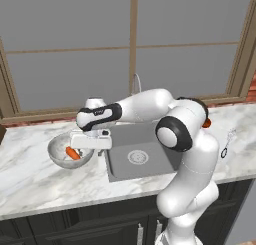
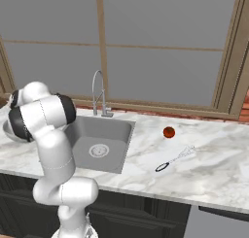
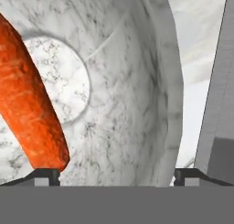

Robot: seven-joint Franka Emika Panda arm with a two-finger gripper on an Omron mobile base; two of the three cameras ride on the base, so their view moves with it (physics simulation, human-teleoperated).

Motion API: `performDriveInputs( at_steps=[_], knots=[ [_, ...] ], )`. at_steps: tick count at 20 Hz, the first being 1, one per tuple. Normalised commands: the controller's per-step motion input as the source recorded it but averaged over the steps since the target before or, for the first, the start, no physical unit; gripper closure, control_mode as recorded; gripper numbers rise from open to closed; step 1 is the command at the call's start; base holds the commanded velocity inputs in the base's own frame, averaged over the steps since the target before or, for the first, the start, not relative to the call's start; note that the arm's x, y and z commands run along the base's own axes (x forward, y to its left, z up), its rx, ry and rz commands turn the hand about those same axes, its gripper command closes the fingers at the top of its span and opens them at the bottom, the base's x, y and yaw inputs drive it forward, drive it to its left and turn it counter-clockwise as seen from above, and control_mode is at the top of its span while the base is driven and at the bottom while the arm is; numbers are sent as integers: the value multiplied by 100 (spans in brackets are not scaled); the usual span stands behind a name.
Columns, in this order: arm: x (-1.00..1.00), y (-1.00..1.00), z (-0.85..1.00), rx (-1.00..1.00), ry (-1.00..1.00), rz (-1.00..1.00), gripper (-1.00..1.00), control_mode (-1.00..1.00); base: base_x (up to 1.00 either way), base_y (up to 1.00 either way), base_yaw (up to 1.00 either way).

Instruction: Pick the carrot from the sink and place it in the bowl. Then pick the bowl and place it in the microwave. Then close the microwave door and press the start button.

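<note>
The end effector hangs low over the bowl, its jaws spread wide and holding nothing. In the hand view the two dark fingertips stand far apart at the bottom edge, one at 7 o'clock and the other at 5 o'clock, with the bowl's mottled inner wall between them. The carrot lies inside the bowl, free of the fingers. From the hand camera it is a broad orange bar slanting from 10 o'clock down to 7 o'clock, its lower end just beside the left fingertip; whether the two touch I cannot tell. It crosses the bowl's round flat bottom and leans on the curved side.

In the left base view the bowl stands on the marble desk at 9 o'clock from the sink, just beside the basin's left rim. The sink's basin is grey with a round drain in the middle, and the faucet rises behind it toward the window.

In the right base view a small red-orange ball rests on the desk at 3 o'clock from the sink, well apart from it, and a whisk lies near the ball at 5 o'clock from it.
</note>
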Motion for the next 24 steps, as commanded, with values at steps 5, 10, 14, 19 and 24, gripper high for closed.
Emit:
performDriveInputs(
  at_steps=[5, 10, 14, 19, 24],
  knots=[
    [0, -1, -16, 5, 0, -6, 100, -100, 0, 0, 0],
    [-7, -6, 9, 3, -9, -1, 100, -100, 0, 0, 0],
    [-2, -22, 79, 9, -7, -3, 100, -100, 0, 0, 0],
    [-14, -36, 100, 7, 0, -3, 100, -100, 0, 0, 0],
    [-6, -20, 33, 3, -2, -2, 100, -100, 0, 0, 0]
  ],
)
